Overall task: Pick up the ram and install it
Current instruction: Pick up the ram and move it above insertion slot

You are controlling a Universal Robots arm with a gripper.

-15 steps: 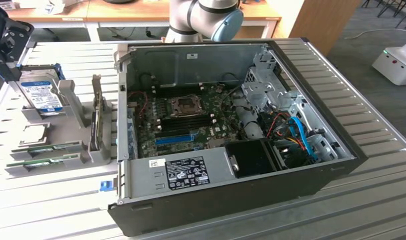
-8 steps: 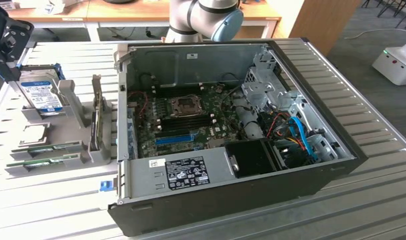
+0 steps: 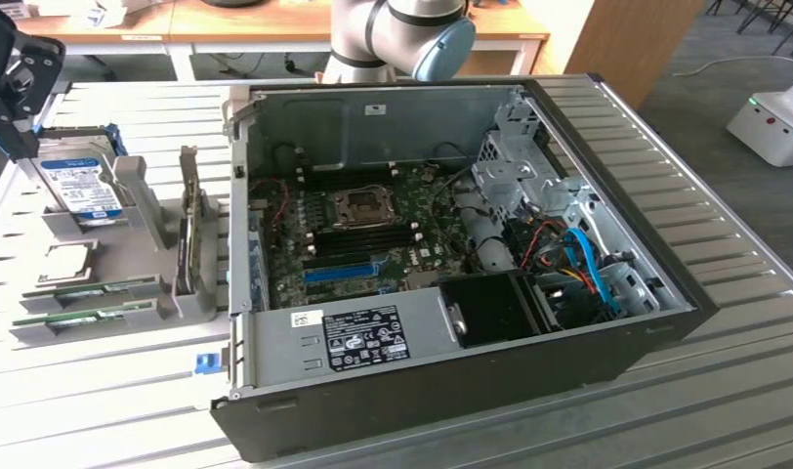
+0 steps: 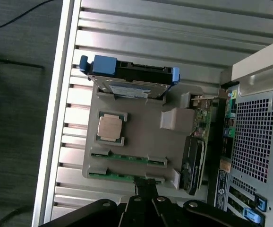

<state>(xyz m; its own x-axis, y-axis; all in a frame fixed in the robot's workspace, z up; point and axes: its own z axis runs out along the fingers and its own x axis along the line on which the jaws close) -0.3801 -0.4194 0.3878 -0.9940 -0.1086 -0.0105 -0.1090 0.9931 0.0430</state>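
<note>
Two green ram sticks lie in slots of a grey holder [image 3: 136,210] on the exterior view's left: one ram [image 3: 95,288] and a second ram [image 3: 84,318] closer to the table's front. In the wrist view they are the ram [image 4: 127,157] and the ram [image 4: 122,176]. My gripper [image 3: 19,127] hangs well above the holder's front part, by the ram sticks. In the wrist view the gripper [image 4: 146,191] is shut with nothing in it, its dark fingers lined up over the nearer stick. The motherboard's ram slots [image 3: 370,233] sit inside the open computer case [image 3: 436,391].
The holder also carries a blue-labelled hard drive [image 3: 81,186], a processor [image 3: 68,259] and an upright card [image 3: 190,234]. The case's metal walls, a drive cage [image 3: 514,166] and blue cables [image 3: 592,274] crowd the motherboard. The slatted metal table [image 3: 709,391] extends around the case.
</note>
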